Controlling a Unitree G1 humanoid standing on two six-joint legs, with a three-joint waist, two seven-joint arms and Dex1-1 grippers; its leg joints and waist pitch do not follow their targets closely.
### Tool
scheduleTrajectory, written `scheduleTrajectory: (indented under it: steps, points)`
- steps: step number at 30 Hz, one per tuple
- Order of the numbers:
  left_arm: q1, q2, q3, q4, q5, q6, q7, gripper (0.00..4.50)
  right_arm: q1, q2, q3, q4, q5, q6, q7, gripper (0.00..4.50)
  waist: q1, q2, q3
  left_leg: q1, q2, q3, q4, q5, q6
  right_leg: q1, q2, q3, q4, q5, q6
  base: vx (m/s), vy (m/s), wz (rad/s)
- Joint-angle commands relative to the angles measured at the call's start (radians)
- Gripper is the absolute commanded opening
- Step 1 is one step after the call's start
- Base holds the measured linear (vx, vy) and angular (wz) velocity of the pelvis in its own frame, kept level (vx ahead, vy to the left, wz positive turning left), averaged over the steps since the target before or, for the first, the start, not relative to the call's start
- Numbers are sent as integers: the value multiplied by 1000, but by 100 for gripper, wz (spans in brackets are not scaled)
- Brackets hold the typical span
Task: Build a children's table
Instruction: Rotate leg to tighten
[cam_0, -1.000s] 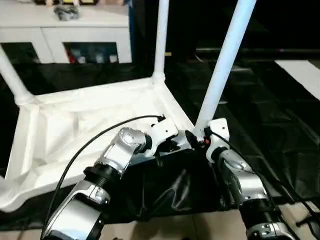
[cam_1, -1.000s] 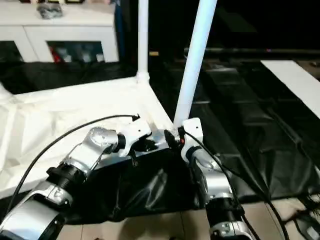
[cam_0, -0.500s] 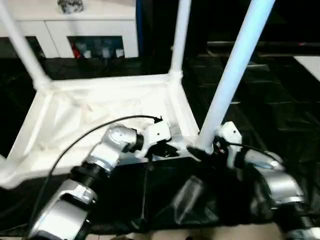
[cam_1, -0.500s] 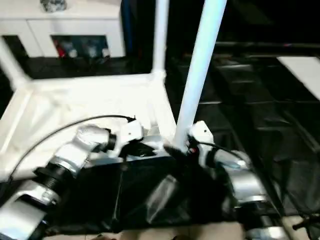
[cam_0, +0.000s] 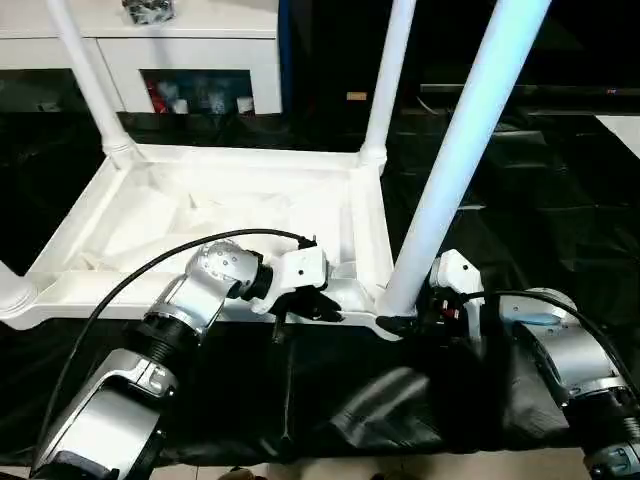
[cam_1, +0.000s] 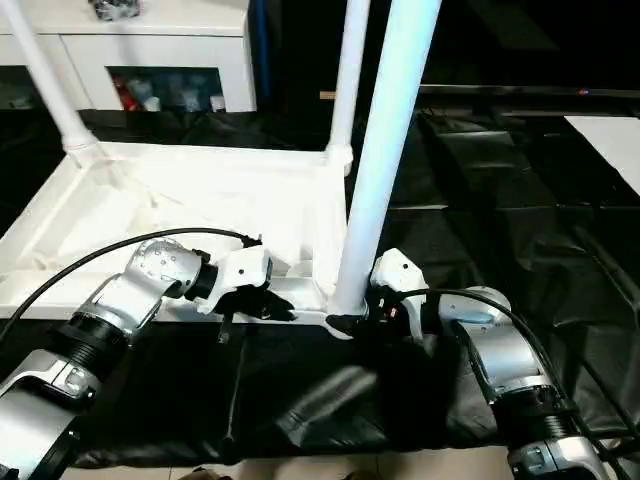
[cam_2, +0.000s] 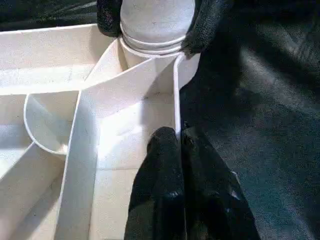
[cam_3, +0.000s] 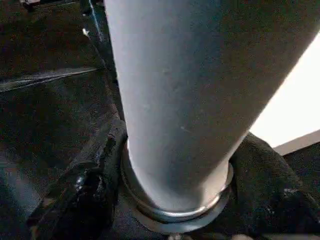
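Note:
The white tabletop (cam_0: 220, 215) lies upside down on black sheeting, ribbed side up. Legs stand in the far left socket (cam_0: 88, 75), the far right socket (cam_0: 388, 80) and the near right socket (cam_0: 455, 160). My left gripper (cam_0: 315, 308) is at the near rim, close to that near right corner. In the left wrist view its fingers (cam_2: 165, 150) are shut on the thin rim wall. My right gripper (cam_0: 395, 318) reaches in from the right. Its fingers (cam_3: 92, 180) clasp the base of the near right leg (cam_3: 175, 100) just above the socket.
A white cabinet (cam_0: 190, 40) with glass doors stands behind the tabletop. Black plastic sheeting (cam_0: 540, 180) covers the floor around and under it. A white strip (cam_0: 625, 125) lies at the far right. A black cable (cam_0: 130, 285) loops over my left forearm.
The camera has shifted, showing the tabletop more squarely. My right forearm has swung out to the right of the leg, and its jaws have narrowed around the leg's base. The left gripper stays on the rim.

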Motion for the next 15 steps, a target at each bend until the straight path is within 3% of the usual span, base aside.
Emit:
scheduleTrajectory:
  steps: [1, 5, 8, 9, 11, 13, 14, 15]
  points:
    - [-13, 5, -27, 22, 29, -1, -6, 0, -3, 1, 38, 5, 2, 15, 40, 277, 4, -14, -64, 9, 42, -14, -74, -182, 62, 48, -39, 46, -64, -209, -237, 0, 0, 0]
    - [-16, 1, -21, 33, 21, 16, -2, 0, 2, 17, 28, 7, 29, 55, 40, 271, 6, -13, -68, 7, 41, -13, -70, -146, 80, 51, -37, 46, -56, -137, -254, 0, 0, 0]
    - [-20, -9, -20, 43, 25, 37, 25, 0, 8, 37, 7, 12, 49, 84, 9, 270, 7, -15, -67, 7, 42, -13, -71, -150, 82, 50, -37, 45, -56, -139, -260, 0, 0, 0]
    - [-23, -29, -12, 54, 30, 67, 70, 0, 10, 76, -25, 31, 57, 101, -67, 270, 6, -16, -64, 9, 41, -13, -73, -181, 70, 48, -39, 46, -64, -194, -251, 0, 0, 0]
    - [-25, -40, -9, 59, 32, 77, 90, 0, 9, 93, -37, 43, 56, 102, -101, 269, 6, -16, -62, 11, 40, -14, -75, -211, 52, 44, -40, 45, -70, -248, -240, 0, 0, 0]
    - [-30, -74, -2, 67, 36, 114, 145, 0, 0, 142, -70, 85, 43, 102, -215, 269, 2, -18, -59, 12, 39, -18, -80, -258, 28, 42, -41, 44, -80, -342, -208, 0, 0, 0]
    - [-33, -137, 3, 69, 37, 164, 221, 0, -9, 218, -96, 122, 29, 109, -357, 268, -4, -18, -55, 14, 38, -20, -82, -297, 6, 36, -41, 44, -89, -418, -179, 0, 0, 0]
    - [-33, -137, 3, 69, 37, 164, 221, 0, -9, 218, -96, 122, 29, 109, -357, 268, -7, -17, -53, 14, 38, -22, -84, -305, -3, 34, -41, 43, -91, -437, -172, 0, 0, 0]
